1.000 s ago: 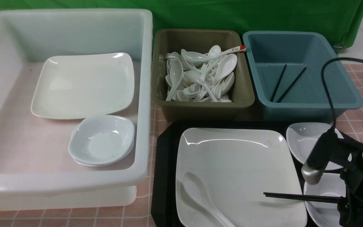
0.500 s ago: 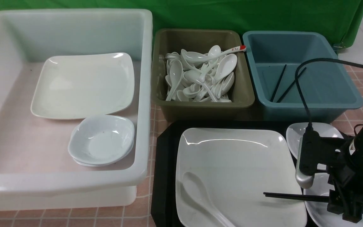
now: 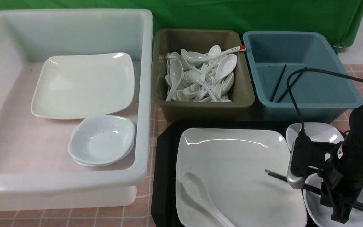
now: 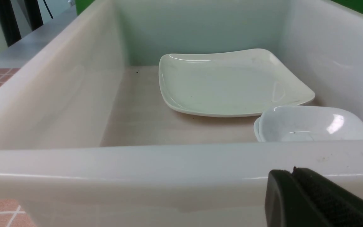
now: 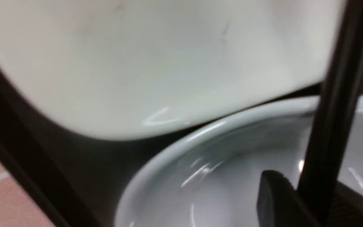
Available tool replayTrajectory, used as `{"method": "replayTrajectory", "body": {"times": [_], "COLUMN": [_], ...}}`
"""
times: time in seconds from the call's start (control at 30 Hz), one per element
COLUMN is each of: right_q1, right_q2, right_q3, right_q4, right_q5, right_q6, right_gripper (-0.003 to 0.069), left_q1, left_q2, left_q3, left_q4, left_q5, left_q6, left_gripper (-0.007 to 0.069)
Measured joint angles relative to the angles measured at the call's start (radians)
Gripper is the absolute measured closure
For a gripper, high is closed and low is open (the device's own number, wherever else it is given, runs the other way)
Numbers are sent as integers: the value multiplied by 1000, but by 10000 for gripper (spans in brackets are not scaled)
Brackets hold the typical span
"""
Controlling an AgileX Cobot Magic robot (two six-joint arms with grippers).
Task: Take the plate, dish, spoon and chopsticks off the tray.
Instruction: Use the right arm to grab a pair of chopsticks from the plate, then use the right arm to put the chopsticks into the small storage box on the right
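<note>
On the black tray lies the large white square plate, and the white spoon rests in its near left corner. My right gripper hangs over the near small dish, shut on the black chopsticks. The sticks slant, their free ends raised over the plate's right edge. A second small dish sits behind on the tray. My left gripper is shut and empty, close to the white tub's front wall.
A big white tub on the left holds a square plate and stacked small dishes. Behind the tray, an olive tub holds several spoons and a blue tub holds black chopsticks. My right arm's cable arcs over the blue tub.
My right gripper has come down and leftward over the near dish and closed on the chopsticks. The sticks, flat before, now slant with their left ends lifted.
</note>
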Motion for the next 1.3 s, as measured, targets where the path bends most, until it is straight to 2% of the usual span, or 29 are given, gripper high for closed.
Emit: {"method": "replayTrajectory", "body": {"times": [0.2,0.43,0.5,0.53,0.7,0.73,0.8,0.87,0.93,1.0,1.03,1.17,1.3], "right_q1": [0,0,0,0,0,0,-3,-7,-35,-48,-74,-126,-153], "right_q2": [-13,-152,-198,-229,-277,-277,-254,-233,-157,-115,-45,109,251], "right_q3": [0,-91,-131,-167,-270,-274,-323,-344,-393,-413,-442,-511,-557], "right_q4": [9,136,168,185,192,192,192,192,198,199,199,200,200], "right_q5": [74,205,216,199,4,-7,-162,-237,-408,-473,-552,-662,-747], "right_q6": [26,91,153,229,451,461,608,684,844,909,994,1073,1080], "right_gripper": [511,511,511,511,511,511,511,511,511,511,511,511,511], "left_q1": [0,0,0,0,0,0,0,0,0,0,0,0,0], "left_q2": [0,0,0,0,0,0,0,0,0,0,0,0,0], "left_q3": [0,0,0,0,0,0,0,0,0,0,0,0,0], "left_q4": [0,0,0,0,0,0,0,0,0,0,0,0,0], "left_q5": [0,0,0,0,0,0,0,0,0,0,0,0,0], "left_q6": [0,0,0,0,0,0,0,0,0,0,0,0,0], "left_gripper": [620,620,620,620,620,620,620,620,620,620,620,620,620]}}
